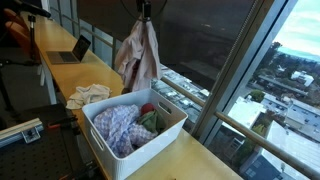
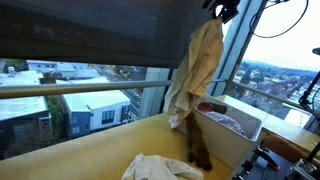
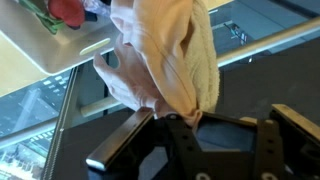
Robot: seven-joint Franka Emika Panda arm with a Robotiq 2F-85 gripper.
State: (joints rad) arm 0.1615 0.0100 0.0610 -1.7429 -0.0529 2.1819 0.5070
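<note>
Far off to the left of the fingers (image 3: pixel 125 148) and well below them in an exterior view, an open laptop (image 1: pixel 72 50) sits on the wooden desk (image 1: pixel 195 160). Nearer, but still left of and below the fingers, a crumpled white cloth (image 1: pixel 88 95) lies on the desk just beside the white basket (image 1: pixel 165 135). The basket stands below the fingers and holds a purple patterned fabric (image 1: pixel 118 128) and something red (image 1: pixel 148 108). The fingers are clamped on the top edge of a beige towel (image 1: pixel 137 55), which hangs straight down from them, its lower end beside the basket and apart from the contents. In the wrist view the bunched towel fills the gap between the fingers. To the right of the fingers is the window glass (image 1: pixel 260 60).
</note>
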